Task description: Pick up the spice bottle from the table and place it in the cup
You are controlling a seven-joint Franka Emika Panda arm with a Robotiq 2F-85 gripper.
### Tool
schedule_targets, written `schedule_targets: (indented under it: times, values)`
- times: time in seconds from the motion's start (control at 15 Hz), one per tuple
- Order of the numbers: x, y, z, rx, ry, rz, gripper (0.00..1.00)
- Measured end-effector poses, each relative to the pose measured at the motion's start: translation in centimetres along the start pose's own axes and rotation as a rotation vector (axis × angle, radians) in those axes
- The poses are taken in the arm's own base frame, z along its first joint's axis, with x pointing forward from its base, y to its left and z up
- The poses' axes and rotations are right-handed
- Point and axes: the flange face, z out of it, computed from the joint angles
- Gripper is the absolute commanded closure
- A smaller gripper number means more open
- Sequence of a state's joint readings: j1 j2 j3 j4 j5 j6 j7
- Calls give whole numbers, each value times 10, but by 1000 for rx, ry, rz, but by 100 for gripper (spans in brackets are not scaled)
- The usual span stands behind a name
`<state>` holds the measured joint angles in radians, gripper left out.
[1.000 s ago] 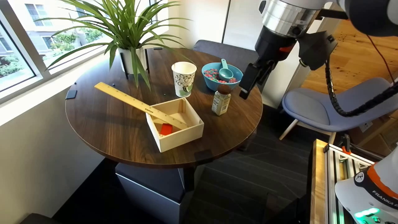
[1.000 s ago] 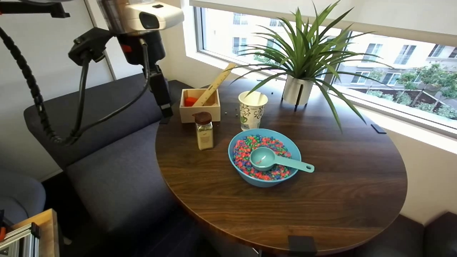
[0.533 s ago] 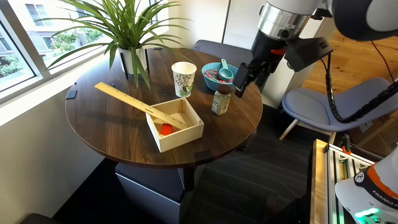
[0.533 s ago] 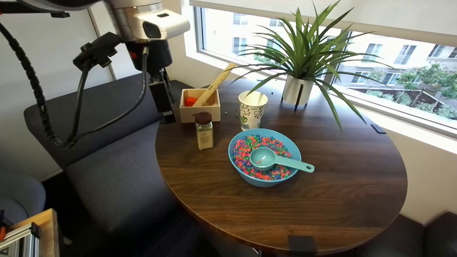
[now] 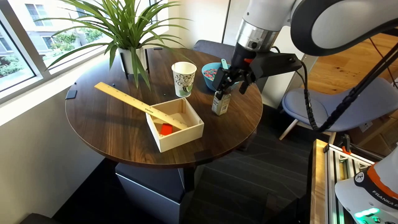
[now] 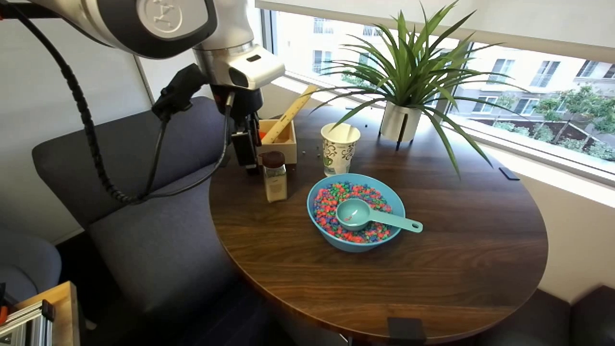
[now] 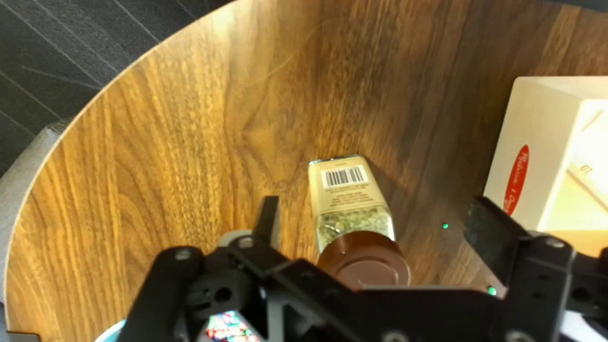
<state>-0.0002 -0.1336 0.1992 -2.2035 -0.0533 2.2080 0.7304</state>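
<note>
The tool (image 7: 374, 217) is spread wide, gripping nothing. In the wrist view the bottle (image 7: 352, 204) stands upright on the table (image 7: 256, 104), in line with the gap in the tool.

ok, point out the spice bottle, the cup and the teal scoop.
Spice bottle (image 7: 352, 200): wrist view, on its label.
Cup (image 6: 339, 150): in an exterior view, on its patterned side.
Teal scoop (image 6: 379, 217): in an exterior view, on its handle near the round end.
</note>
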Motion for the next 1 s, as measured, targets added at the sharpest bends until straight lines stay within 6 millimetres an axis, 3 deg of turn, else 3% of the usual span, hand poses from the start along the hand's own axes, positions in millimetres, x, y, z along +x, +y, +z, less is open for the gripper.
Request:
schedule_targets:
  times: [0.33, 0.8, 0.93, 1.0]
  values:
    - [14, -9, 6, 34, 18, -150, 0]
    - [32, 5, 12, 26, 15, -251, 1]
    - [32, 6, 14, 22, 13, -252, 12]
    - [32, 6, 15, 19, 14, -249, 24]
